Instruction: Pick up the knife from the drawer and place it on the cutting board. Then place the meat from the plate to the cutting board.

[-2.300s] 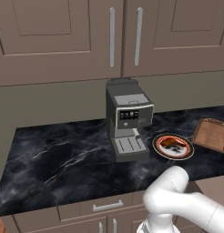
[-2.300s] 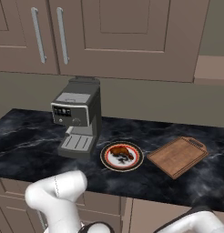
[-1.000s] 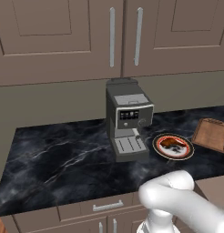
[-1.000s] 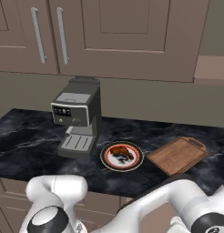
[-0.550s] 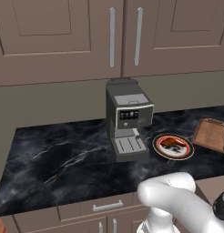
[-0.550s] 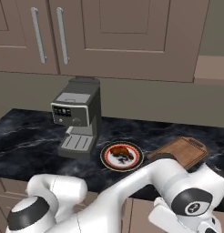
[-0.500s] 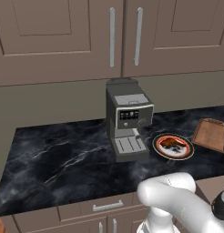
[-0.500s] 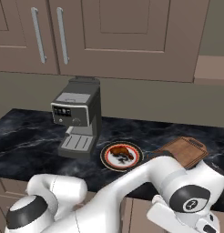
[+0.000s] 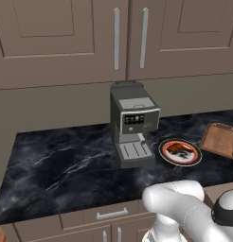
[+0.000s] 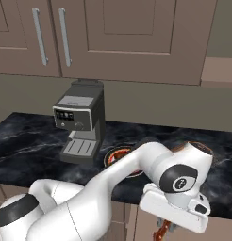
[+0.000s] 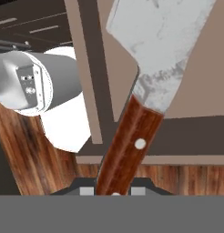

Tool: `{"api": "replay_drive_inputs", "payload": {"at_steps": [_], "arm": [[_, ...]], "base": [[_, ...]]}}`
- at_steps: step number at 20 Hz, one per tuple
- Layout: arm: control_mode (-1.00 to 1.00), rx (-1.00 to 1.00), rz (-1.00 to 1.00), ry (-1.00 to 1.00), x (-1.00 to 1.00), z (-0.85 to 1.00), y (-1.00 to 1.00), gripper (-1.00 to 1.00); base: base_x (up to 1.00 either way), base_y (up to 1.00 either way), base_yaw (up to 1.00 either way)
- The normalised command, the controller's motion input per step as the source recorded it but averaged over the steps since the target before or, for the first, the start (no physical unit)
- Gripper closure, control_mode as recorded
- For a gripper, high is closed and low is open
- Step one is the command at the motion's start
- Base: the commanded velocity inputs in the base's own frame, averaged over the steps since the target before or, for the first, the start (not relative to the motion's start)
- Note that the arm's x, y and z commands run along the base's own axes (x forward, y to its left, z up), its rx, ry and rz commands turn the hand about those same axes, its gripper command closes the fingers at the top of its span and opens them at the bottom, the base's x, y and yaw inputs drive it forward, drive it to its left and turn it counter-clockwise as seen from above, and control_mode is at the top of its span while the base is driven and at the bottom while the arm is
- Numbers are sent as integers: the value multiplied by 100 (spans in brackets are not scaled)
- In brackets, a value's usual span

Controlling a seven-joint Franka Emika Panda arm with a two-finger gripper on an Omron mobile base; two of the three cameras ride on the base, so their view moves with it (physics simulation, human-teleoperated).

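Note:
In the hand view the knife (image 11: 145,91) runs up the middle, pale blade above and reddish-brown handle below. My gripper (image 11: 114,190) is shut on the handle's lower end. Behind it lies the open drawer (image 11: 200,86), taupe inside with darker walls. In the right base view my gripper (image 10: 167,227) hangs low in front of the counter, with the knife's handle (image 10: 161,234) poking out beneath it. The meat (image 9: 177,149) rests on the red-rimmed plate (image 9: 193,159), right of the coffee machine. The cutting board (image 9: 220,140) lies farther right; the arm hides most of it in the right base view.
A grey coffee machine (image 9: 133,125) stands mid-counter on the black marble top (image 9: 66,165). Wall cabinets (image 9: 90,33) with bar handles hang above. A closed drawer front (image 9: 111,215) sits below the counter edge. Wooden floor (image 11: 22,150) shows under the hand.
The arm has swung up and left across the right base view, bringing the hand with the knife up in front of the counter edge. Plate, meat and board have not moved.

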Motion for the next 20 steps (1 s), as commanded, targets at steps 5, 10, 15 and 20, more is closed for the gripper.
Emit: {"api": "replay_drive_inputs", "payload": {"at_steps": [5, 10, 15, 20], "arm": [[-100, 2, 14, 0, 25, 14, 6, 100], [-100, 0, 11, 0, 16, 10, 3, 100], [-100, 0, 10, 0, 14, 13, 2, 100], [-100, 0, 8, 0, 24, 7, 1, 100]], "base": [[0, 0, 0], [0, 0, 0], [0, 0, 0], [0, 0, 0]]}}
